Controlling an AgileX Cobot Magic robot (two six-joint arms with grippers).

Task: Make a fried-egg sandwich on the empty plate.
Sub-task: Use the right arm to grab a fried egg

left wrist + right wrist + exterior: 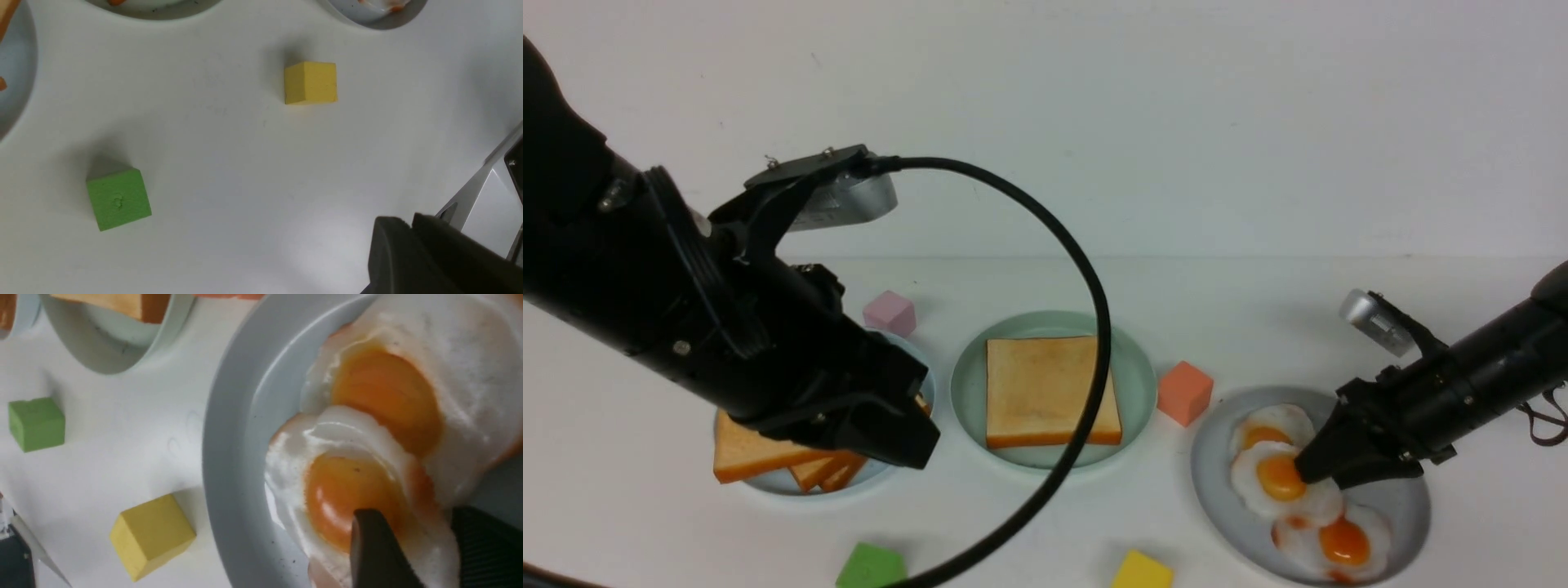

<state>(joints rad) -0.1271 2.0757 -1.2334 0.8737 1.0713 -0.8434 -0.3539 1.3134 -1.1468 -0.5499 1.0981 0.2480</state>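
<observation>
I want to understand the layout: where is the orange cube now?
In the front view, the orange cube sits between the green plate and grey plate.

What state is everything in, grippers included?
Left gripper: shut, empty.
Right gripper: open, over eggs.
Round mint-green plate: holding one slice.
Square golden-brown toast slice: flat, uncovered.
Pale blue plate: holding toast.
Round grey plate: holding eggs.
White, orange-yolked fried eggs: overlapping.
</observation>
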